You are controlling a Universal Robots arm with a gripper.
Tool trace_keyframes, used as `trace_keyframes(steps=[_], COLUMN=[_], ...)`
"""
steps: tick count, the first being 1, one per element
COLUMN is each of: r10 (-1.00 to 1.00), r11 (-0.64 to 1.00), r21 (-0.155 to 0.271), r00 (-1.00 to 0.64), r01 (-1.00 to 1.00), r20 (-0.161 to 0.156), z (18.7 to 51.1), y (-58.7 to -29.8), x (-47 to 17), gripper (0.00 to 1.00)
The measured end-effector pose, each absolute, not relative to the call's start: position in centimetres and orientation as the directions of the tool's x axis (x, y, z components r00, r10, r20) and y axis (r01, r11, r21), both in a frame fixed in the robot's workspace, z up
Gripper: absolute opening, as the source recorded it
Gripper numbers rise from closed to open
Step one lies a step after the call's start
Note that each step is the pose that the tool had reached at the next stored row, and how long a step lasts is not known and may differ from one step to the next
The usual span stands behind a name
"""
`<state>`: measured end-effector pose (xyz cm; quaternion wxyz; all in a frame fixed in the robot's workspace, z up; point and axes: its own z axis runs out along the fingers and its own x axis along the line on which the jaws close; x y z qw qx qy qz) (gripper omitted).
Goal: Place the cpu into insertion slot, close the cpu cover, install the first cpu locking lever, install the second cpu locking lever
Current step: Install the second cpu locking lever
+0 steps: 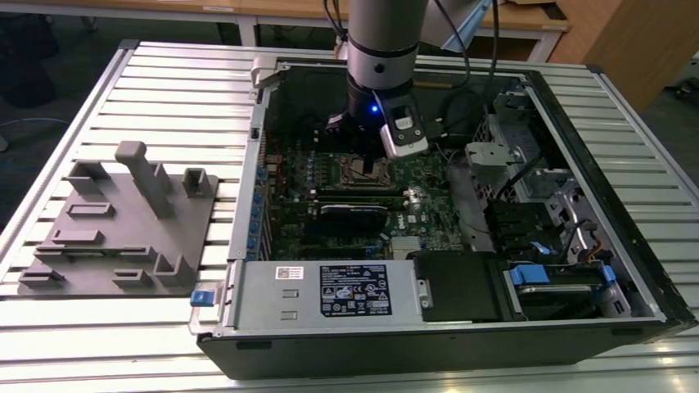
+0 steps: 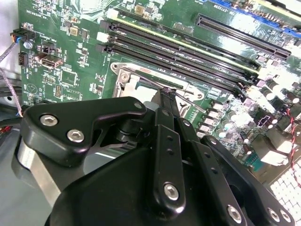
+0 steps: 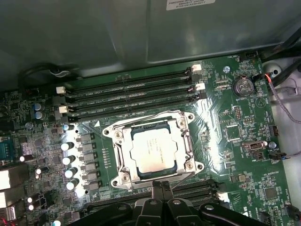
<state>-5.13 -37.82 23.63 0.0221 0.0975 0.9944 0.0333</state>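
In the first wrist view the cpu [image 3: 153, 153] lies flat in the insertion slot [image 3: 114, 180], its silver top showing through the window of the cpu cover [image 3: 189, 147], which is folded down around it. My gripper [image 3: 162, 187] sits at the socket's edge with its black fingers pressed together. In the second wrist view the gripper [image 2: 167, 92] has its tips on a thin wire locking lever [image 2: 194, 105] that runs along the socket [image 2: 128, 77]. In the exterior view the gripper [image 1: 377, 168] hangs low over the socket [image 1: 361, 174] inside the open computer case.
Long black memory slots [image 3: 131, 96] run beside the socket, with capacitors [image 3: 70, 160] on another side. A dark card [image 1: 352, 214] and the power supply [image 1: 317, 291] lie nearer the case front. A grey fixture [image 1: 120, 221] stands on the slatted table at the exterior view's left.
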Motion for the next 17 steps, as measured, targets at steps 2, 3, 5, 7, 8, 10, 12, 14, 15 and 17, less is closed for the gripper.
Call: trace_keyframes(steps=[2, 3, 5, 7, 8, 10, 12, 14, 15, 17], r10=[0.195, 0.195, 0.195, 0.195, 0.195, 0.195, 0.195, 0.195, 0.195, 0.195], r11=[0.979, 0.979, 0.979, 0.979, 0.979, 0.979, 0.979, 0.979, 0.979, 0.979], r21=[0.07, 0.07, 0.07, 0.07, 0.07, 0.07, 0.07, 0.069, 0.068, 0.067], r00=[-0.98, -0.98, -0.98, -0.98, -0.98, -0.98, -0.98, -0.98, -0.98, -0.981], r01=[0.192, 0.193, 0.193, 0.193, 0.193, 0.193, 0.193, 0.193, 0.193, 0.194], r20=[-0.036, -0.036, -0.036, -0.036, -0.036, -0.036, -0.036, -0.03, -0.024, -0.02], z=[23.62, 23.63, 23.63, 23.63, 23.63, 23.63, 23.63, 23.62, 23.62, 23.62], y=[-37.84, -37.84, -37.84, -37.85, -37.85, -37.85, -37.85, -37.85, -37.86, -37.86], x=[-5.13, -5.13, -5.13, -5.13, -5.13, -5.13, -5.13, -5.11, -5.12, -5.13], gripper=[0.11, 0.11, 0.11, 0.11, 0.11, 0.11, 0.11, 0.11, 0.11, 0.11])
